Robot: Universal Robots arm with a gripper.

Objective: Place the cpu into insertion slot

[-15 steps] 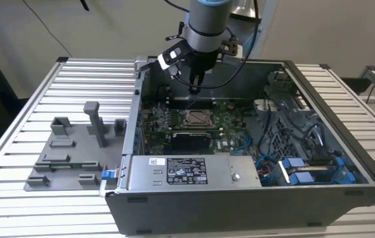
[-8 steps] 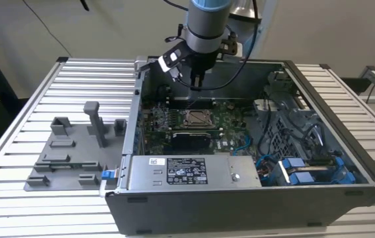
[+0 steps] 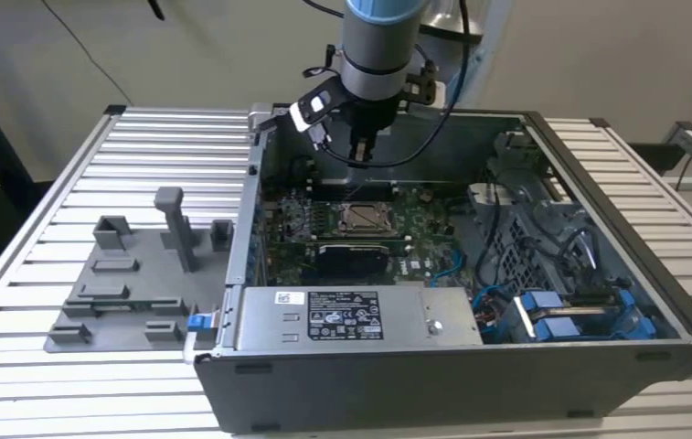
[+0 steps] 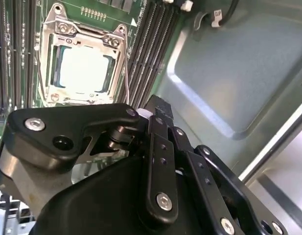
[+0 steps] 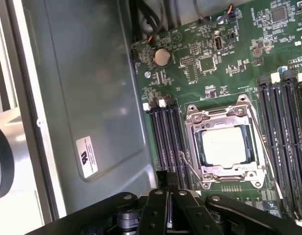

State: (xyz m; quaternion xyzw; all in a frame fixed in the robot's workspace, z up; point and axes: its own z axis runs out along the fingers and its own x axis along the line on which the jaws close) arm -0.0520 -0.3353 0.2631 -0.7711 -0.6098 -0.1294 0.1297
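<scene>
gripper (image 3: 364,152): fingers pinched together, nothing held, hanging above the open PC case (image 3: 638,274), clear of the board | cpu (image 5: 223,147): lying face-up inside insertion slot (image 5: 217,113), metal frame around it, in both wrist views

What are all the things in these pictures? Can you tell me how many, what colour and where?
cpu: one, silvery, inside the insertion slot
insertion slot: one, shiny metal frame, on the motherboard
motherboard: one, green, on the computer case floor
connector strips: several, black, either side of the slot
coin battery: one, silver, on the motherboard
computer case: one, grey, open, on the table
power supply: one, silver, at the case's near edge
plugs: a few, blue, case's exterior-view right
tray: one, grey, exterior view's left of the case
table: one, white, slatted
arm: one, grey and blue, above the case
gripper: one, black, closed, above the motherboard
</scene>
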